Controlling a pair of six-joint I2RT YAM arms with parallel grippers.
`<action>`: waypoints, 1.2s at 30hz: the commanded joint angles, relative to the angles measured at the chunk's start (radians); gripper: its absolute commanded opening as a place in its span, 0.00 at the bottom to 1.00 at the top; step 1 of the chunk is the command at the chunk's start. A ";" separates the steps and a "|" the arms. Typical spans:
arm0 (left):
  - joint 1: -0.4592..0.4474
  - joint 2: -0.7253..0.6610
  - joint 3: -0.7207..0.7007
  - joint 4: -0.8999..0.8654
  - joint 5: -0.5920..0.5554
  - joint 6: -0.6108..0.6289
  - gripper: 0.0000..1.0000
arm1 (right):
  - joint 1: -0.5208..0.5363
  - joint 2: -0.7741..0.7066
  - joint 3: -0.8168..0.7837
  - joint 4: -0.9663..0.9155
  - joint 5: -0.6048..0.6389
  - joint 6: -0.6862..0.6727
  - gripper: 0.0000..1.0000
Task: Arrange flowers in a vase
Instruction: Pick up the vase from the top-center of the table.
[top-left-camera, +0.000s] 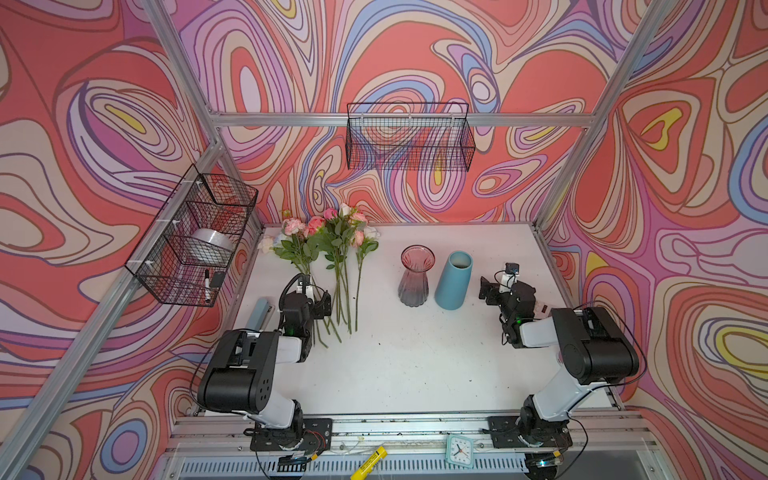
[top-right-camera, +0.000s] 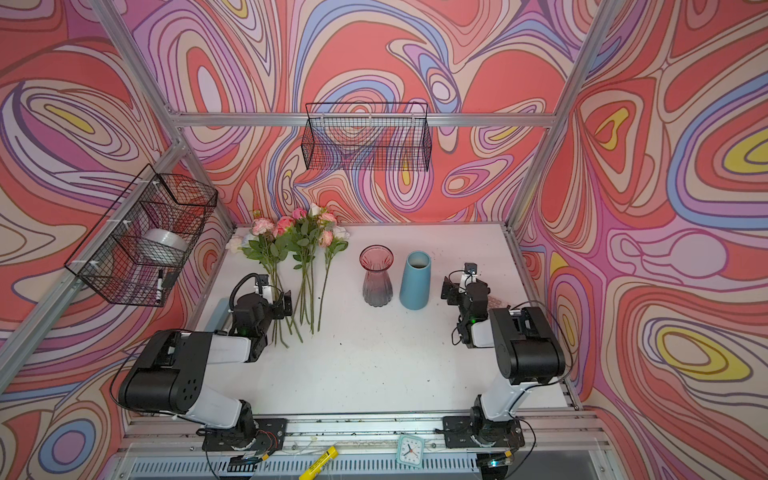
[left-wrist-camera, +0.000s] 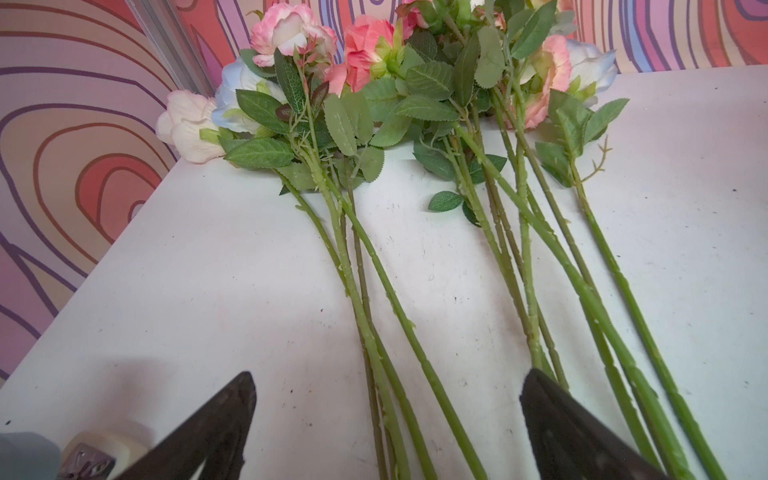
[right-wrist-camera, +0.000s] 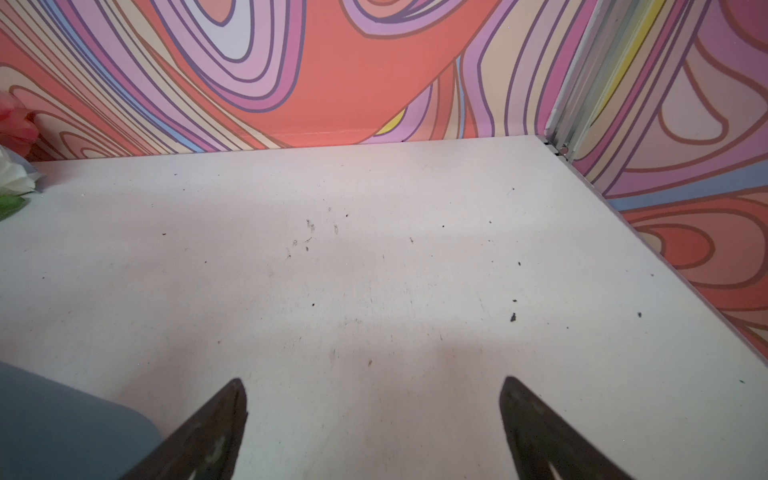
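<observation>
The flowers (top-left-camera: 328, 241) (top-right-camera: 299, 237) lie on the white table at the back left, pink, coral, white and pale blue blooms toward the wall, green stems (left-wrist-camera: 374, 316) toward me. My left gripper (top-left-camera: 322, 302) (left-wrist-camera: 388, 376) hovers open over the stem ends, and several stems run between its fingers untouched. A ribbed pink glass vase (top-left-camera: 417, 276) (top-right-camera: 377, 276) and a taller blue vase (top-left-camera: 454, 280) (top-right-camera: 415, 280) stand upright mid-table, both empty. My right gripper (top-left-camera: 487, 289) (right-wrist-camera: 374, 381) is open and empty just right of the blue vase (right-wrist-camera: 62, 424).
A wire basket (top-left-camera: 195, 237) on the left wall holds a tape roll and a marker. Another wire basket (top-left-camera: 409, 137) hangs on the back wall. A grey-blue stapler (top-left-camera: 259, 316) lies left of my left arm. A small clock (top-left-camera: 459, 451) and a yellow tube (top-left-camera: 370, 461) sit on the front rail.
</observation>
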 joint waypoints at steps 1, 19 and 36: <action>-0.003 0.010 0.012 0.036 0.002 0.013 1.00 | -0.006 0.014 0.012 0.019 0.008 -0.007 0.98; 0.009 0.008 0.027 0.007 -0.001 -0.003 1.00 | -0.006 0.015 0.014 0.013 0.000 0.003 0.98; -0.002 -0.369 0.042 -0.239 -0.128 -0.048 1.00 | -0.006 -0.210 0.225 -0.476 0.200 0.068 0.98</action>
